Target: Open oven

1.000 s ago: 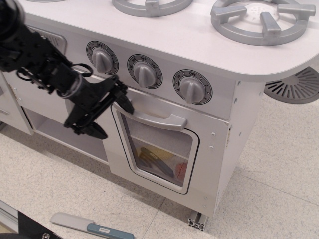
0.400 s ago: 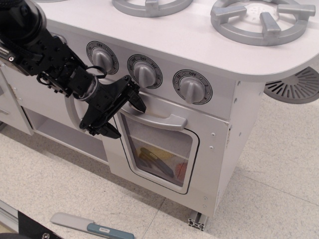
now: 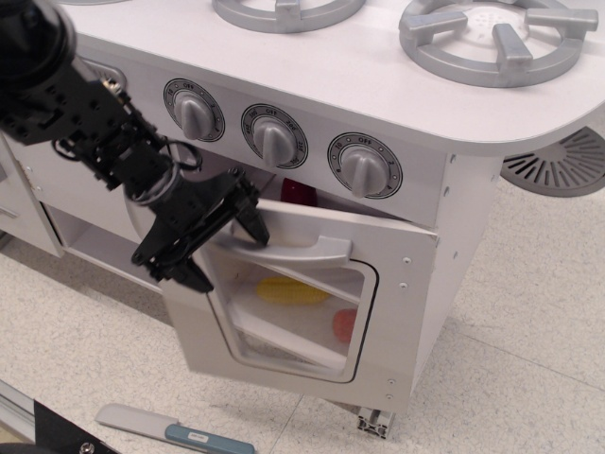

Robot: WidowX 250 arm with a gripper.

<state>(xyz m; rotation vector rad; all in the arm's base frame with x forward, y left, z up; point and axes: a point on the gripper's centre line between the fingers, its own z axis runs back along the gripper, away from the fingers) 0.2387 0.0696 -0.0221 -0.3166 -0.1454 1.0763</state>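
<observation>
The white toy oven (image 3: 312,312) sits under three grey dials (image 3: 274,134). Its door with the rounded clear window (image 3: 293,307) is swung outward at the left, partly open, showing a dark gap and something red behind it. My black gripper (image 3: 222,241) is at the left end of the curved grey bar handle (image 3: 288,248). One finger hooks over the handle's left end, the other points down beside the door's left edge. The fingers are spread apart.
Grey burner grates (image 3: 492,38) lie on the white cooktop above. A toy knife (image 3: 170,427) with a blue handle lies on the speckled floor at the front left. A white cabinet (image 3: 66,189) stands left of the oven. Yellow and red toy items show through the window.
The oven door has swung outward from shut to partly open. My gripper moved down and outward with the door.
</observation>
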